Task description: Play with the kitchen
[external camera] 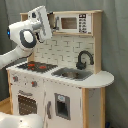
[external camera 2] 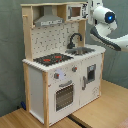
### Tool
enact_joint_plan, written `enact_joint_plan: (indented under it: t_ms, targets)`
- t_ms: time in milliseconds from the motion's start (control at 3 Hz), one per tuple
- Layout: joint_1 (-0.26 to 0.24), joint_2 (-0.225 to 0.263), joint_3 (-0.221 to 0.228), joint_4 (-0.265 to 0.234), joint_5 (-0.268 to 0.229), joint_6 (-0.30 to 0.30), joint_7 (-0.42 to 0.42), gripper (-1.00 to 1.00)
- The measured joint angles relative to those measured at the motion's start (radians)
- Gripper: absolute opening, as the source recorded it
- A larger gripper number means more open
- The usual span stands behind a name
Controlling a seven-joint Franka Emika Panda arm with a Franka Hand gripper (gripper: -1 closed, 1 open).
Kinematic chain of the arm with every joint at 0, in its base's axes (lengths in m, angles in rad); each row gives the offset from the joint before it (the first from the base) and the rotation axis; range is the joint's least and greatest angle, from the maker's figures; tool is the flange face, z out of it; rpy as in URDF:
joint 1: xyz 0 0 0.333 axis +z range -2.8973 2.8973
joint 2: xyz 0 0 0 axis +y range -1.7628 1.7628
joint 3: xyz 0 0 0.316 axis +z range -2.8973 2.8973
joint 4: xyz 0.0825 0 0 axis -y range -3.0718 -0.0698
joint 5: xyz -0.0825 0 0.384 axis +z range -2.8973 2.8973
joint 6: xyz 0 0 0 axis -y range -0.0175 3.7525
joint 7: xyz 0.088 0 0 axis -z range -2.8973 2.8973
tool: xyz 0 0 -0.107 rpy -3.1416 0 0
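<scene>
**Arm up at the top shelf, nothing touched yet**

Kitchen (external camera: pixel 60 75) front and centre, folks: the white and pale-wood toy unit stands on a wooden floor against a grey backdrop, filling the middle of both exterior views. We've got the hob (external camera: pixel 37 66) with its red rings on the first exterior view's left, the sink (external camera: pixel 72 74) with the black tap (external camera: pixel 84 59) beside it, and the oven door (external camera 2: pixel 64 96) down below.

And where's the arm? Up high! The gripper (external camera: pixel 42 22) hangs at the level of the upper shelf, in front of the hood (external camera 2: pixel 49 21) as the first exterior view has it, with the microwave (external camera: pixel 75 22) just beside it. From the second exterior view we see the white arm reaching in from the second exterior view's right, its head right at the top corner of the unit near the microwave (external camera 2: pixel 75 10).

Fingers open or closed? Open, though they're hard to make out (frustrating, we know). We see nothing held.

Our read: this looks like an approach, the arm lining up on something along that top row, most likely the microwave door. The worktop, tap and oven look untouched, so we judge the play barely begun.

What's next calls for care: a slow move in toward the shelf, squaring the fingers to whatever handle or edge is the target, and keeping the bulky wrist clear of the side post and the hood.
</scene>
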Motion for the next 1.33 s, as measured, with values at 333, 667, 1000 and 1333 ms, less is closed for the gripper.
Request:
enact_joint_plan:
  t_ms: [333,667,1000,1333]
  targets:
    - [0.042,-0.067,-0.006,-0.063,0.000,-0.008,0.002,1.00]
    - [0.091,-0.111,-0.006,-0.145,0.001,-0.009,0.007,1.00]
    - [0.159,-0.153,-0.006,-0.235,0.001,-0.018,0.018,1.00]
    - [0.219,-0.185,-0.006,-0.305,0.002,-0.049,0.041,1.00]
